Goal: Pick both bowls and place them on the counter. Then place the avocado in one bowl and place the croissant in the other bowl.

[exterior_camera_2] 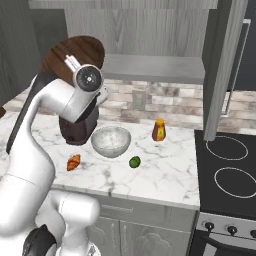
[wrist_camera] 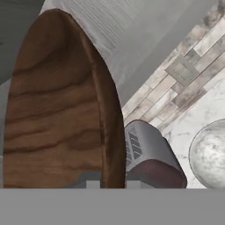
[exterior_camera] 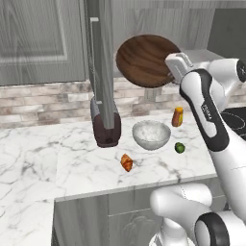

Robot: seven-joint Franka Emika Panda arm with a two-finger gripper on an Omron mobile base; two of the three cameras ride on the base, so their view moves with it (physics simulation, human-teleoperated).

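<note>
My gripper (exterior_camera: 172,67) is shut on the rim of the dark brown wooden bowl (exterior_camera: 144,60), which hangs tilted on edge in the air above the back of the counter (exterior_camera: 72,158). In the hand view the wooden bowl (wrist_camera: 57,110) stands between the fingertips of the gripper (wrist_camera: 112,182). The pale marbled bowl (exterior_camera: 151,133) sits upright on the counter below. The avocado (exterior_camera: 179,147) lies just right of the pale bowl. The croissant (exterior_camera: 127,162) lies in front of it, to the left. From the right base view I see the wooden bowl (exterior_camera_2: 75,52), pale bowl (exterior_camera_2: 111,141), avocado (exterior_camera_2: 134,162) and croissant (exterior_camera_2: 73,162).
A dark red and grey toaster (exterior_camera: 105,127) stands left of the pale bowl. An upright orange bottle (exterior_camera: 178,116) is behind the avocado. An open cabinet door (exterior_camera: 101,62) hangs left of the held bowl. A black stove (exterior_camera_2: 230,170) borders the counter on the right.
</note>
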